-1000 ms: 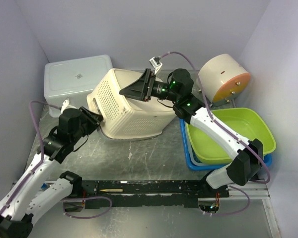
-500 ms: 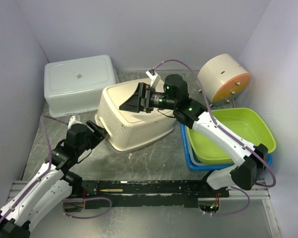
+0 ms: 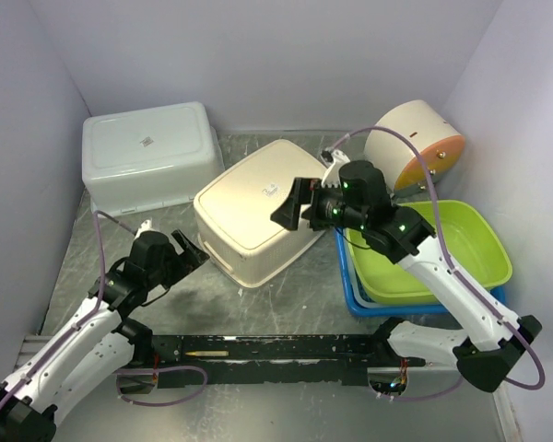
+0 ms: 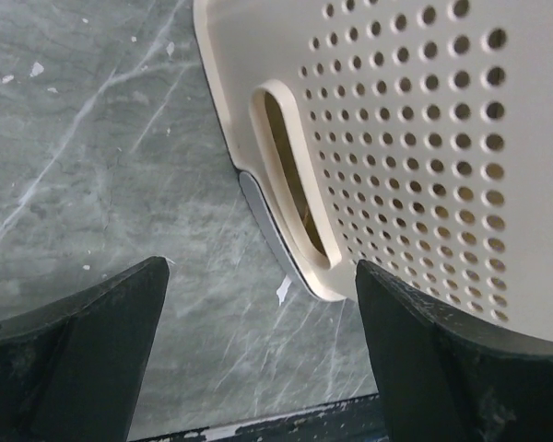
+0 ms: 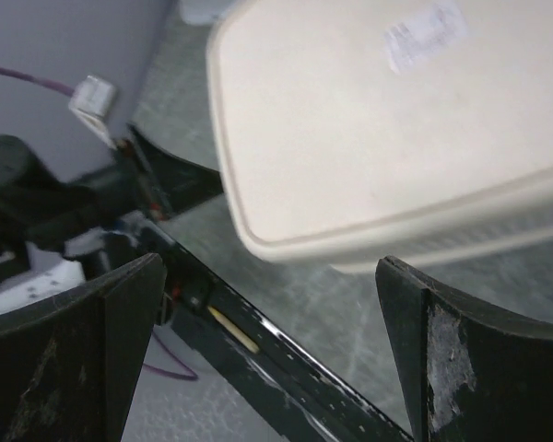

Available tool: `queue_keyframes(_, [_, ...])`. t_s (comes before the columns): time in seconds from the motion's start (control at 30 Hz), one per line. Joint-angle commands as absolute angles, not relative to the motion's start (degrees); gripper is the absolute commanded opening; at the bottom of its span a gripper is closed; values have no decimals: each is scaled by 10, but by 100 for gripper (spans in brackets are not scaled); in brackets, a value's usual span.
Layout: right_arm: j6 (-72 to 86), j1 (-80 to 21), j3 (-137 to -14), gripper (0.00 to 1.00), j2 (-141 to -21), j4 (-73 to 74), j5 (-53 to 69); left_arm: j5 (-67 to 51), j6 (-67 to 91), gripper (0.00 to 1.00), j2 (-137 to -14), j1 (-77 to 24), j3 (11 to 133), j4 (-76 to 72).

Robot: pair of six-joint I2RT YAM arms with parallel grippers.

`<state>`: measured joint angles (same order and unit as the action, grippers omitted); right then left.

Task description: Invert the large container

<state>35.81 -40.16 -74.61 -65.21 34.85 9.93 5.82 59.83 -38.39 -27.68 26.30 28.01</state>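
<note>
The large container is a cream perforated basket that lies bottom up on the table, a small sticker on its flat base. My left gripper stands open just off its near left side, touching nothing. In the left wrist view the container's holed wall and handle slot fill the upper right, and the left gripper has bare table between its fingers. My right gripper hovers open over the container's right edge. The right wrist view looks down on the container's base, with the right gripper holding nothing.
A white bin lies upside down at the back left. A green tub sits in a blue tray on the right, with a round cream and orange drum behind it. A black rail runs along the front.
The container has come down from being held tilted by my left gripper to flat, bottom up. My left gripper has opened and drawn back from it. The right gripper has pulled to the right, still open.
</note>
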Motion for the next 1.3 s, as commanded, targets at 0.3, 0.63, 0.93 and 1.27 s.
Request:
queue_keyframes(0.3, [379,-398,-611,100,-556,410,-14,-42,559,87,-499,-281,321,152])
queue_keyframes(0.63, [404,-395,-588,100,-552,339,27,-80,458,89,-795,-281,540,45])
queue_keyframes(0.93, [401,-396,-548,100,-583,295,82,-122,392,92,-802,-281,652,121])
queue_keyframes(1.27, [438,-397,-496,100,-721,30,113,-44,353,96,-618,-279,636,340])
